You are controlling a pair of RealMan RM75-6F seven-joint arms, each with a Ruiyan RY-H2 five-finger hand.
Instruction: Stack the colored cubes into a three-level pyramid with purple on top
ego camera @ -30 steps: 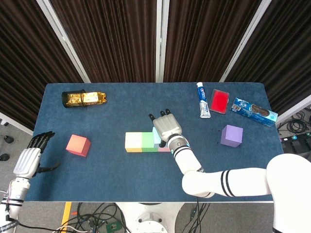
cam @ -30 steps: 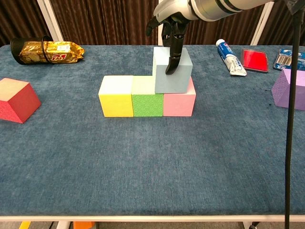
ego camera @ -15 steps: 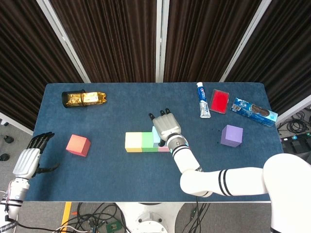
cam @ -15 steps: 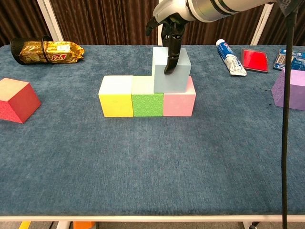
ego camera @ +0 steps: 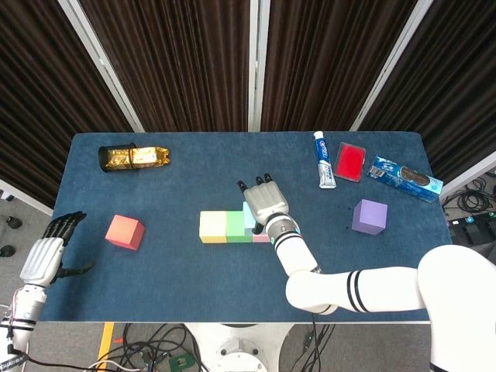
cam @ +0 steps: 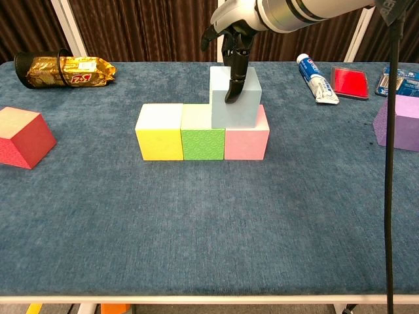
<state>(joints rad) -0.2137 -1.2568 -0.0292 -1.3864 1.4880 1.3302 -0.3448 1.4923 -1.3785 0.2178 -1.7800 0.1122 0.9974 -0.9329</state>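
A yellow cube (cam: 159,134), a green cube (cam: 201,137) and a pink cube (cam: 247,142) stand in a row at mid-table. A light blue cube (cam: 245,111) sits on top, straddling green and pink. My right hand (cam: 236,39) hangs over it with thumb (cam: 232,88) down on its near face; its fingers stick out to the back left. In the head view the right hand (ego camera: 266,203) hides most of the light blue cube (ego camera: 248,217). The red cube (ego camera: 125,231) lies far left, the purple cube (ego camera: 370,215) far right. My left hand (ego camera: 46,252) hangs off the table's left edge, holding nothing.
A gold snack bag (ego camera: 133,156) lies at the back left. Toothpaste (ego camera: 324,160), a red flat box (ego camera: 350,161) and a blue biscuit packet (ego camera: 404,178) sit at the back right. The blue cloth (cam: 209,229) in front of the row is bare.
The light blue cube has slid slightly left on the row under my right hand's thumb. The left hand has not moved.
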